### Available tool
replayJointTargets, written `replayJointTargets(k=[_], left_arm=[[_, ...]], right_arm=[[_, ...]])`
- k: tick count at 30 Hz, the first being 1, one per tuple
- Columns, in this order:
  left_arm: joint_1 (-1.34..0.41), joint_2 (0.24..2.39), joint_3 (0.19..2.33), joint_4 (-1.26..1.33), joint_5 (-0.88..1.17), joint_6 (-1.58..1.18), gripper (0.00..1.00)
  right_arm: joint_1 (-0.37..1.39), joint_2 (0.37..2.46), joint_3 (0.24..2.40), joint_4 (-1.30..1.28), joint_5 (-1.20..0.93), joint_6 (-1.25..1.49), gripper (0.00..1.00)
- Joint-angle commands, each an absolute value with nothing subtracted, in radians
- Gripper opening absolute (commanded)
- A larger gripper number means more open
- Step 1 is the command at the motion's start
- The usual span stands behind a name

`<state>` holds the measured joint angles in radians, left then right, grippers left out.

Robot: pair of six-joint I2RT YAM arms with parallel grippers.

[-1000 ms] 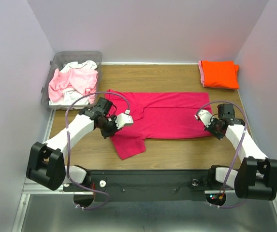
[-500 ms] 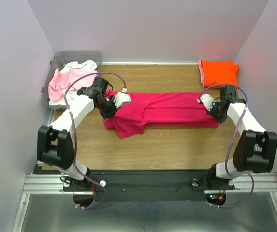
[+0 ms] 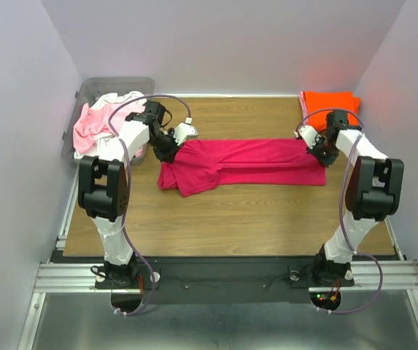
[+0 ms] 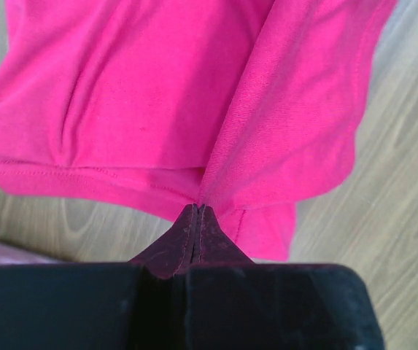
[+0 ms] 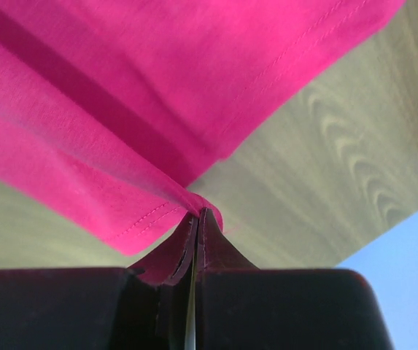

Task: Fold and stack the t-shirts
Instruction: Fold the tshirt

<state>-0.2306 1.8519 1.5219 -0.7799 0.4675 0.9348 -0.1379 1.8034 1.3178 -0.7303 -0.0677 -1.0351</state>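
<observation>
Tension is doing the work: left claw (image 4: 196,213) and right claw (image 5: 196,216) are each clamping one end of the magenta shirt (image 3: 256,162), stretching its doubled layer flat across mid-worktop (image 3: 230,219). Orange shirt (image 3: 330,103) is lying folded at the far right corner, likely starting the stack.

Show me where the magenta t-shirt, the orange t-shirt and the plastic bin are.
magenta t-shirt (image 3: 256,162), top view, middle of the body.
orange t-shirt (image 3: 318,100), top view, far visible part.
plastic bin (image 3: 117,80), top view, far rim.

Plain magenta t-shirt (image 3: 252,162), orange t-shirt (image 3: 322,100) (also plain), woodgrain table (image 3: 230,219).
</observation>
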Motion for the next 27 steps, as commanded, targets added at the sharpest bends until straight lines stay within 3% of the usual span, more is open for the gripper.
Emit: replayJointTargets(k=[1,5,7,8,9,10,13,20,22,27], left_arm=[[-0.204,1.911,1.575,-0.773,0.485,0.943,0.00],[-0.189,1.950,1.582,-0.741,0.485,0.930,0.00],[-0.184,1.956,1.578,-0.714,0.463,0.905,0.00],[-0.181,1.956,1.578,-0.703,0.456,0.888,0.04],[-0.178,1.953,1.580,-0.704,0.454,0.881,0.20],[-0.175,1.948,1.580,-0.701,0.456,0.874,0.26],[-0.152,1.901,1.552,-0.675,0.457,0.838,0.42],[-0.103,1.695,1.329,-0.615,0.500,0.770,0.45],[-0.103,1.666,1.258,-0.580,0.520,0.721,0.50],[-0.103,1.635,1.163,-0.496,0.552,0.641,0.50]], right_arm=[[-0.150,1.861,1.419,-0.732,-0.087,-1.020,0.03],[-0.152,1.914,1.469,-0.732,-0.104,-0.989,0.10],[-0.150,1.924,1.482,-0.730,-0.103,-0.971,0.28],[-0.150,1.924,1.483,-0.730,-0.103,-0.960,0.37],[-0.150,1.908,1.483,-0.730,-0.100,-0.944,0.44],[-0.150,1.896,1.482,-0.730,-0.101,-0.936,0.55],[-0.167,1.832,1.485,-0.732,-0.123,-0.873,0.64],[-0.287,1.756,1.437,-0.816,-0.244,-0.755,0.56],[-0.307,1.761,1.417,-0.870,-0.308,-0.712,0.54],[-0.311,1.796,1.379,-0.893,-0.414,-0.637,0.54]])
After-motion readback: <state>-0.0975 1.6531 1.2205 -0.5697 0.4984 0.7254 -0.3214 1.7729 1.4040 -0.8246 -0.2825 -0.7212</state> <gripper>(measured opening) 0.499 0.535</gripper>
